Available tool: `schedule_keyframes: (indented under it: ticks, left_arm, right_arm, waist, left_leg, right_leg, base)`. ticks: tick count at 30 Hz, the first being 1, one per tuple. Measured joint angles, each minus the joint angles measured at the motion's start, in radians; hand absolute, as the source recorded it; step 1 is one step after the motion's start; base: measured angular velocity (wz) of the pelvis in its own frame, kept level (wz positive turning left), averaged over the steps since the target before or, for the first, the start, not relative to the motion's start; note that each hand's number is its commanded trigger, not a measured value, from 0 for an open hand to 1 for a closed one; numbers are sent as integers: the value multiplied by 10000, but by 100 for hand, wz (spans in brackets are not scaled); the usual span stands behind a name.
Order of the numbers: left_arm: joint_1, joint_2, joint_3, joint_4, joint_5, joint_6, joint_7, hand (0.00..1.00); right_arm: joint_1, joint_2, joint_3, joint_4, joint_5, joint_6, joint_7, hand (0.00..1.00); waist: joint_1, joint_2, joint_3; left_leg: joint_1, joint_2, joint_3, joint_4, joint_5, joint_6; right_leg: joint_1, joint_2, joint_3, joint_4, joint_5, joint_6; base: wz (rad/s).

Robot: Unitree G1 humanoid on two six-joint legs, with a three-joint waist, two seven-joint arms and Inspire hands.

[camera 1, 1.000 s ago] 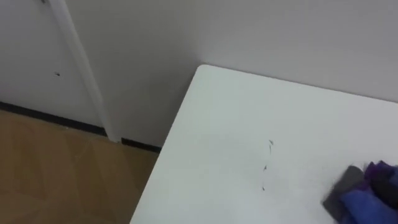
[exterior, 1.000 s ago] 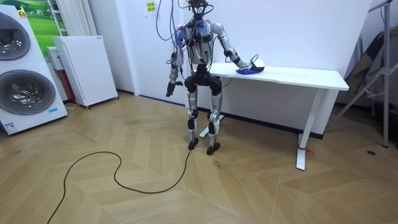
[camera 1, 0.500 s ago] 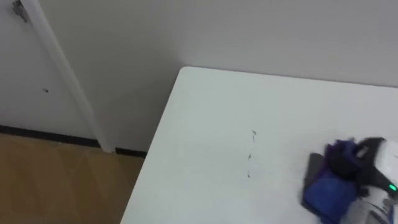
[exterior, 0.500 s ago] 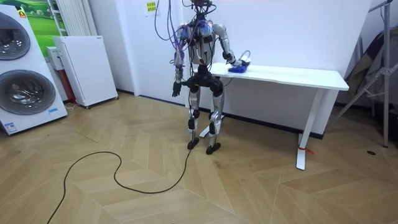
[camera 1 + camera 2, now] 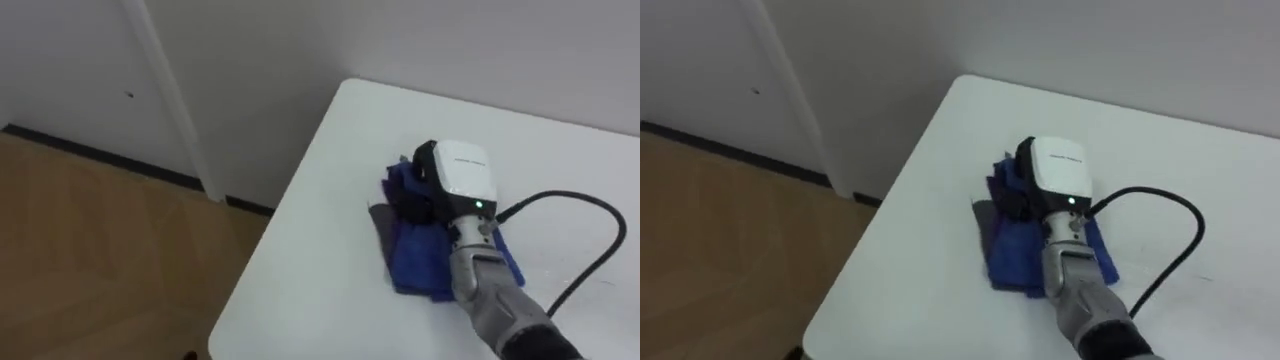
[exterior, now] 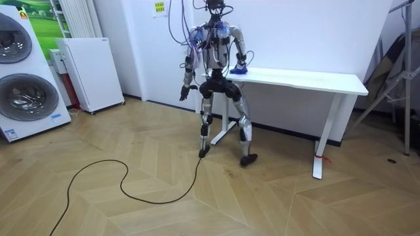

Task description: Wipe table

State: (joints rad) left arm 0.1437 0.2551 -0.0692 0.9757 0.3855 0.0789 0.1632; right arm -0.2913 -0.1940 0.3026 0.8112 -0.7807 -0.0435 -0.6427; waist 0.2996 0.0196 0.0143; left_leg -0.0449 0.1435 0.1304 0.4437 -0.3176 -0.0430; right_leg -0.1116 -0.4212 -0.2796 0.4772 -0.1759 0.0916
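One wall runs close behind my bench corner; my right hand rests on the blue cloth there, fingers hidden, so I cannot tell their spread.

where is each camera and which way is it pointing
Left eye view: on the robot's head, looking down at the table corner; the right hand rests on a blue cloth.
Right eye view: just beside it, same downward look at the same hand, cloth and corner.
Room view: standing across the floor, facing the wall; whole robot at the table's end, left hand hanging by its side.
All three share the table, cloth and right hand.
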Motion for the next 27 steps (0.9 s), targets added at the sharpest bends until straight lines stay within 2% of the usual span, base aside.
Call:
schedule_keyframes:
  ticks: [1,3,4,5,6,7,8,9,10,11,12,13,14,16,18,19,20,21,22,23,24,25,27]
  left_arm:
    - [-46,41,22,-1,-9,0,-2,0]
    - [-60,211,296,3,5,30,5,0]
    - [-52,298,339,2,8,28,6,0]
    - [88,308,529,25,13,23,42,0]
    - [306,295,674,18,11,-11,57,0]
    - [410,304,711,13,12,-68,57,0]
    - [665,297,909,18,14,-205,57,0]
    - [769,262,1076,-2,10,-289,96,0]
    - [880,256,1099,-7,13,-315,145,0]
    - [1146,231,1145,-49,24,-339,222,0]
    - [1304,202,1157,-38,19,-352,230,0]
    - [1348,173,1181,-33,20,-351,230,0]
    - [1419,72,1286,-39,27,-340,230,0]
    - [1461,-58,1254,-85,21,-341,230,0]
    - [1456,-250,1211,-83,12,-343,228,0]
    - [1439,-435,1207,-68,12,-360,229,0]
    - [1436,-529,1103,43,-8,-348,229,0]
    - [1479,-573,1027,56,-13,-332,221,0]
    - [1489,-595,1029,56,-11,-309,223,0]
    - [1479,-641,1020,143,-34,-269,223,0]
    - [1524,-714,1001,259,-97,-226,222,0]
    - [1514,-738,985,229,-187,-188,226,0]
    - [1468,-720,766,43,-427,-91,240,0]
  right_arm:
    - [63,0,-192,20,6,-79,-41,100]
    - [487,-11,-855,212,155,-539,-374,100]
    - [595,-14,-1021,219,163,-632,-488,100]
    - [827,-97,-1344,263,135,-805,-703,100]
    - [1055,-319,-1592,267,144,-897,-830,100]
    - [1194,-481,-1766,274,162,-924,-902,100]
    - [1453,-858,-2184,426,347,-976,-1070,100]
    - [1814,-1224,-2696,521,558,-967,-1134,100]
    - [1988,-1379,-2908,603,631,-965,-1161,100]
    - [2344,-1643,-3313,686,677,-926,-1172,100]
    - [2626,-1816,-3729,702,705,-822,-1171,100]
    - [2762,-1876,-3914,675,725,-748,-1173,100]
    - [2899,-1924,-4177,675,765,-638,-1174,100]
    - [2930,-1892,-4227,627,802,-504,-1088,100]
    - [2870,-1806,-4103,254,795,-361,-714,100]
    - [2741,-1738,-4058,-25,748,-149,-555,100]
    - [2477,-1602,-3987,-314,707,106,-357,100]
    - [2078,-1328,-3740,-659,670,369,-118,100]
    - [1848,-1211,-3431,-827,620,476,-2,100]
    - [1343,-1019,-2626,-1147,262,584,287,100]
    - [885,-765,-1775,-1493,-168,586,587,100]
    - [647,-589,-1329,-1621,-353,575,709,100]
    - [9,153,-72,-1710,-760,391,1074,100]
  waist:
    - [-42,-15,-3]
    - [-208,-288,-117]
    - [-209,-352,-117]
    - [-231,-244,-152]
    - [-442,-114,-190]
    - [-606,-106,-218]
    - [-971,-196,-212]
    - [-1168,-323,-215]
    - [-1288,-458,-204]
    - [-1496,-502,-271]
    - [-1706,-559,-255]
    - [-1832,-561,-253]
    - [-1956,-552,-229]
    - [-1978,-596,-201]
    - [-1920,-521,-164]
    - [-1754,-295,-75]
    - [-1473,-171,-3]
    - [-1085,123,-11]
    - [-882,226,-2]
    - [-509,434,-61]
    - [-228,491,-2]
    - [-108,509,14]
    - [-28,508,11]
  left_leg:
    - [-56,145,-61,123,-54,-129]
    - [-115,705,-111,356,-99,-747]
    - [-88,870,-102,430,-128,-948]
    - [65,1320,9,499,-110,-1327]
    - [189,1779,59,303,143,-1620]
    - [208,1929,99,189,307,-1693]
    - [268,2079,142,-47,717,-1705]
    - [297,2187,300,-196,1120,-1460]
    - [297,2217,346,-251,1349,-1286]
    - [279,2310,489,-420,1821,-1118]
    - [233,2335,625,-536,2136,-1038]
    - [214,2339,723,-537,2205,-1059]
    - [210,2294,903,-531,2220,-1080]
    - [196,2120,1046,-419,2195,-1096]
    - [34,1559,910,-18,1733,-970]
    - [35,960,810,195,1123,-773]
    - [43,418,833,161,707,-517]
    - [44,147,833,30,531,-401]
    - [44,122,825,-44,530,-395]
    - [65,94,799,-314,539,-420]
    - [57,-50,661,-550,568,-409]
    - [47,-136,600,-679,586,-396]
    - [11,-353,181,-1177,755,-409]
  right_leg:
    - [121,-5,-6,-315,252,7]
    - [422,110,-430,-966,1127,156]
    - [418,264,-595,-975,1380,191]
    - [523,610,-927,-795,853,958]
    - [485,983,-1072,-394,417,855]
    - [359,1080,-1146,-66,195,732]
    - [131,1113,-1302,388,-260,570]
    - [46,1175,-1360,675,-608,408]
    - [49,1231,-1359,726,-757,345]
    - [90,1356,-1394,772,-955,189]
    - [157,1529,-1427,783,-1116,42]
    - [167,1635,-1420,782,-1177,-33]
    - [224,1827,-1431,747,-1259,-177]
    - [249,2039,-1402,668,-1374,-268]
    - [343,2265,-1132,425,-1281,-491]
    - [389,2442,-776,235,-1197,-633]
    - [257,2619,-417,173,-1110,-743]
    - [37,2901,8,87,-949,-853]
    - [-114,3050,201,18,-830,-901]
    - [-358,3286,505,-33,-619,-1027]
    - [-590,3376,658,-125,-418,-1048]
    - [-725,3362,657,-125,-359,-1067]
    - [-889,3391,627,-244,-290,-1137]
  base:
    - [29]
    - [8]
    - [-27]
    - [-41]
    - [-33]
    - [7]
    - [27]
    - [27]
    - [17]
    - [28]
    - [33]
    - [33]
    - [17]
    - [-1]
    - [-16]
    - [-49]
    - [-100]
    - [-114]
    - [-138]
    - [-130]
    - [-118]
    - [-79]
    - [-10]
